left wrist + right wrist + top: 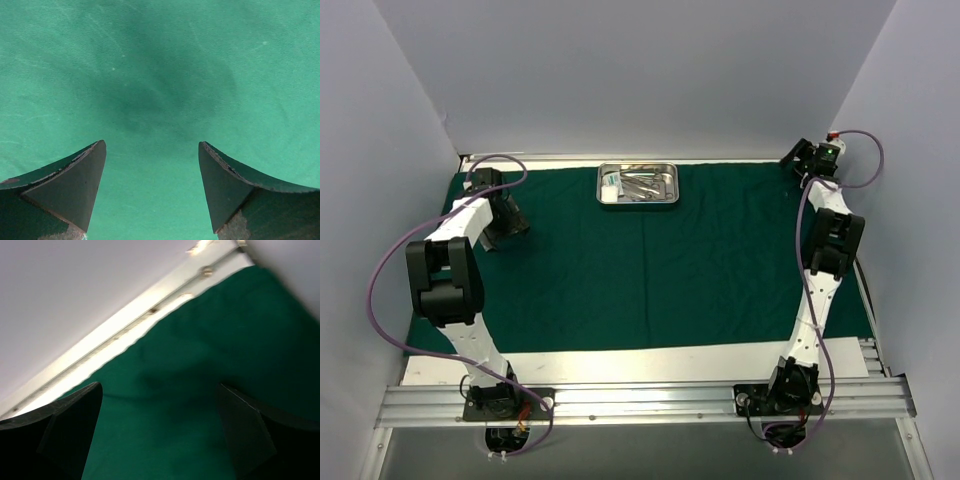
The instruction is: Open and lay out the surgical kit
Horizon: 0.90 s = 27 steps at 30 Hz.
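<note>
The dark green drape [650,270] lies spread flat over the table. The shiny steel tray [638,185] sits on it at the back centre, holding silver instruments [645,186] and a small white-green packet [610,186]. My left gripper [505,228] hovers over the drape's back left part, open and empty; its view shows only bare green cloth [160,90] between its fingers. My right gripper [798,160] is at the back right corner, open and empty, over the drape's edge [200,390].
A pale metal table rim [115,340] runs along the back edge beside the grey wall. A strip of bare white table [650,362] lies in front of the drape, near the arm bases.
</note>
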Each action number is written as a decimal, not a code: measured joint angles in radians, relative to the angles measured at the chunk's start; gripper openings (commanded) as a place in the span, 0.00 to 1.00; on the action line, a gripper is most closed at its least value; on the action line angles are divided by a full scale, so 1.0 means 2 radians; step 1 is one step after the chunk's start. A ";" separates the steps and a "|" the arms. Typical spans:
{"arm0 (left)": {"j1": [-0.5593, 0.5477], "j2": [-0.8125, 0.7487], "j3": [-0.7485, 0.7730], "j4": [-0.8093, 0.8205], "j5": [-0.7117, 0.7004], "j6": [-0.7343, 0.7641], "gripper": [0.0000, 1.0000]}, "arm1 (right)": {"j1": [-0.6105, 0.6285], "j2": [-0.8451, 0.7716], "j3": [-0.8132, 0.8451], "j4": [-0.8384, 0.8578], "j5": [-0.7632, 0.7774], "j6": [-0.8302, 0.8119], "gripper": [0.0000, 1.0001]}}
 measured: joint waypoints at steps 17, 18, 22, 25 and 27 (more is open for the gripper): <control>-0.001 -0.049 -0.011 -0.017 -0.030 -0.002 0.84 | 0.025 -0.124 -0.109 -0.080 0.065 -0.046 0.87; -0.001 -0.061 -0.014 -0.018 -0.033 -0.002 0.84 | 0.038 -0.141 -0.121 -0.082 0.064 -0.046 0.87; -0.004 -0.100 -0.032 -0.017 -0.047 -0.002 0.84 | 0.104 -0.192 -0.157 -0.082 0.069 -0.047 0.86; -0.011 -0.122 -0.046 -0.019 -0.056 -0.002 0.84 | 0.160 -0.199 -0.157 -0.088 0.075 -0.048 0.86; -0.018 -0.134 -0.053 -0.019 -0.063 -0.001 0.84 | 0.195 -0.199 -0.157 -0.099 0.080 -0.048 0.83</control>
